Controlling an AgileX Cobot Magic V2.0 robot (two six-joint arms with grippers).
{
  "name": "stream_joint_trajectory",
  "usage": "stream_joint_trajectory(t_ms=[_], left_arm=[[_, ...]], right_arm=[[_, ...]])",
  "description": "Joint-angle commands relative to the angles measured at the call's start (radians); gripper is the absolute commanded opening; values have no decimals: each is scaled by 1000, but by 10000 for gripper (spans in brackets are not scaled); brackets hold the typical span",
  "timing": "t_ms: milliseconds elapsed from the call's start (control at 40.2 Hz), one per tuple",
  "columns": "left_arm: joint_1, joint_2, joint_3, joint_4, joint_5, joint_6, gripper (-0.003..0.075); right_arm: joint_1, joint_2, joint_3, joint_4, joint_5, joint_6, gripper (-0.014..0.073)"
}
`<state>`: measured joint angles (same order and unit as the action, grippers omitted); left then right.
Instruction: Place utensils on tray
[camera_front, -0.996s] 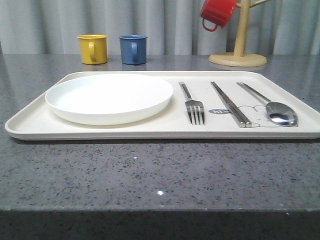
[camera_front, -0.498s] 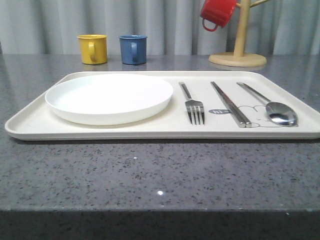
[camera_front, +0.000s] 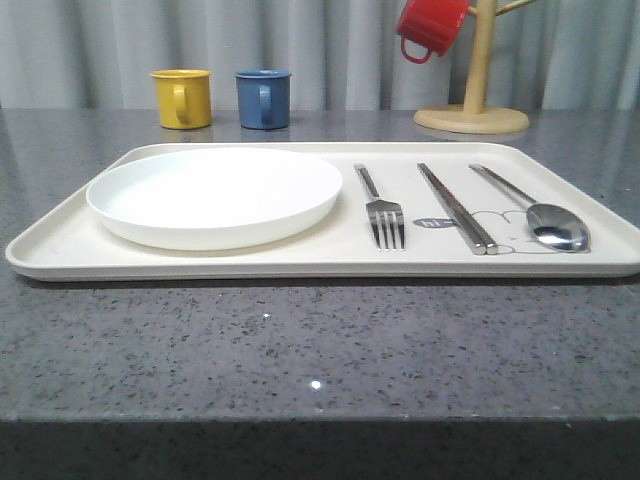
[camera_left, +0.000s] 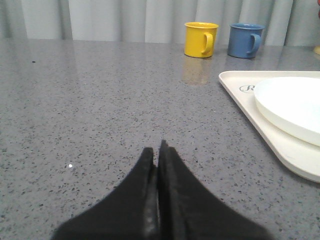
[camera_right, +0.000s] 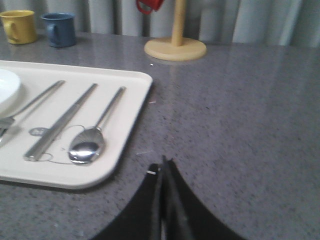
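While both pincers (camera_left: 159, 150) (camera_right: 162, 165) sit closed — fork (camera_front: 381, 207), chopsticks (camera_front: 456, 207), spoon (camera_front: 535, 210) lie on tray (camera_front: 60, 250)

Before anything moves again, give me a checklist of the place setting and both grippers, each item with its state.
1. Plate on the tray, toward the robot's left: ok.
2. Fork lying flat on the tray beside the plate: ok.
3. Chopsticks together, between fork and spoon: ok.
4. Spoon fully inside the tray rim: ok.
5. Left gripper shut, empty, over bare table: ok.
6. Right gripper shut, empty, off the tray: ok.
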<state>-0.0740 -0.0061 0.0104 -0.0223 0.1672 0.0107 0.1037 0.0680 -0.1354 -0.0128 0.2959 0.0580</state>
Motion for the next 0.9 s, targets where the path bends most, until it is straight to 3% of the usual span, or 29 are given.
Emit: stream_joint_trajectory(t_ms=[0,224,872], left_arm=[[4,-25,-5,-10,-85,1,-18],[4,-23,-5,-10,-85,1,-18],[4,-23,-5,-10,-85,1,-18]], right_arm=[[-77,-44,48,67,-117,-42,-69],[-120,-94,165,113,-173,-42,-69],[-120,-94,162,113,-150,-42,-69]])
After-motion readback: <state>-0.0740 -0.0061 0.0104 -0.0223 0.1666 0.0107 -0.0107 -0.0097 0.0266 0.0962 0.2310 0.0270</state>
